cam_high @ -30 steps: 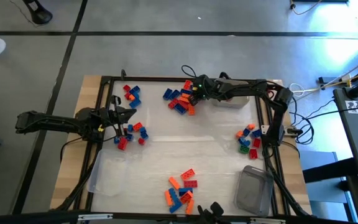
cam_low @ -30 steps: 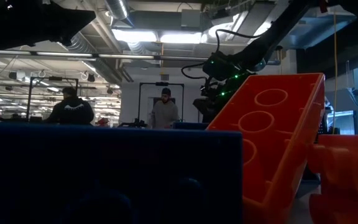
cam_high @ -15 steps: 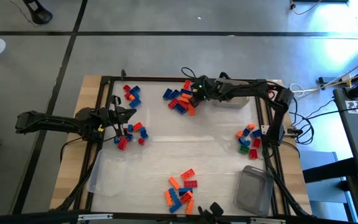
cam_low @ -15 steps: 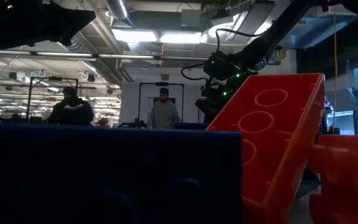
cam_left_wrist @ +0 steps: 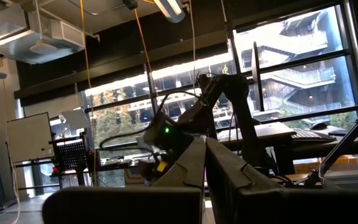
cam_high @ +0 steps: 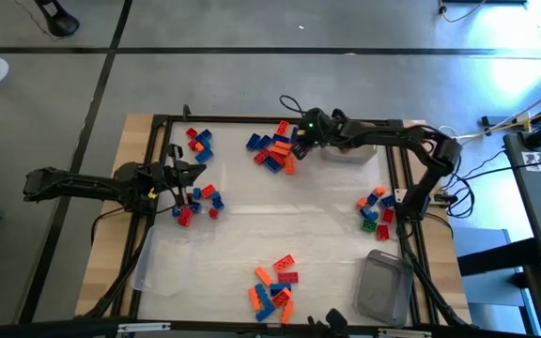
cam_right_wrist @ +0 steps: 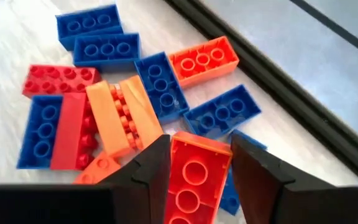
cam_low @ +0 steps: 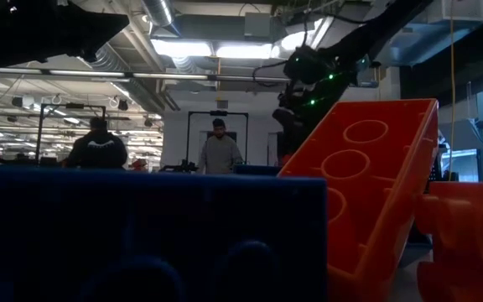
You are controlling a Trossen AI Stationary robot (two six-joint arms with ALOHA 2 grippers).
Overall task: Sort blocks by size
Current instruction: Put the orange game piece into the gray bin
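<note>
The blocks lie in several heaps on the table. My right gripper [cam_high: 299, 141] hangs over the far-middle heap [cam_high: 269, 150] of blue, red and orange blocks [cam_right_wrist: 104, 93], shut on one orange-red block [cam_right_wrist: 194, 180]. In the low view it [cam_low: 292, 117] shows high behind a big orange block [cam_low: 367, 184]. My left gripper [cam_high: 195, 176] waits shut at the table's left, beside a small heap [cam_high: 198, 200]; its fingers [cam_left_wrist: 201, 155] point out into the room. My right gripper pinches the orange-red block by its two long sides [cam_right_wrist: 174, 168] between its two fingers. The fingers slant down from above and lie along those sides. The block is lifted clear of the heap, its hollow underside facing the wrist.
More heaps lie at the far left [cam_high: 198, 141], the right [cam_high: 376, 208] and the near middle [cam_high: 275, 286]. A pale tub [cam_high: 350, 150] stands far right, a grey tub [cam_high: 383, 286] near right, a clear one [cam_high: 162, 268] near left. People stand in the room beyond.
My right gripper has risen from the far-middle heap with the orange-red block between its fingers, lifting it clear; it has also drifted slightly toward the table's right. The other blocks have stayed put.
</note>
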